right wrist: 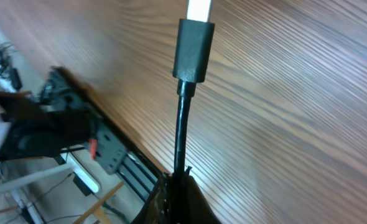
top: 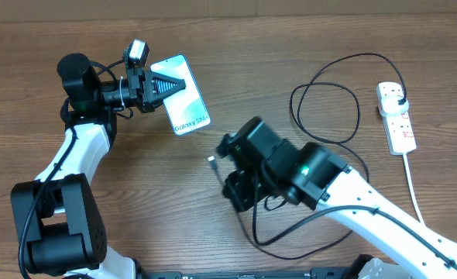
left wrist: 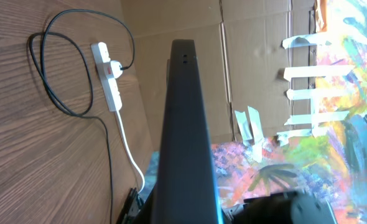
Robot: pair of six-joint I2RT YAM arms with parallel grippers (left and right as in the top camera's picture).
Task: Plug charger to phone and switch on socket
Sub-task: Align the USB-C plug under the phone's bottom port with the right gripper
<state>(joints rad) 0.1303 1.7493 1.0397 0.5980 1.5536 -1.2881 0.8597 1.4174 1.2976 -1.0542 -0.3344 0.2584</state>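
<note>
As you read the bench [top: 135,178] from its left side, your left claw [top: 170,84] is clamped on the phone [top: 188,108], with one dark finger lying across the lit blue screen. The screen faces up and the "Galaxy" end points away from the arm, toward the middle of the bench. From the left wrist you see the phone [left wrist: 183,124] only edge-on, as a dark slab running up the view; it is held well clear of the wood. Moving right, your right claw [top: 225,156] is closed on the charger [top: 325,139] just behind its connector [top: 211,161]. The connector juts out toward the left, near the phone's "Galaxy" end but clearly apart from it. The right wrist shows that connector [right wrist: 193,50] standing straight out from the claw [right wrist: 177,202], its pale metal tip at the top edge and bare wood behind it. From the claw the black cable drops under the right arm, curls back and opens into a wide loop further right. It ends in the white plug [top: 399,101], seated in the far end of the socket [top: 400,132]. The socket lies flat near the right edge, its white cord [top: 414,186] trailing toward you; you cannot tell how its switches are set.
</note>
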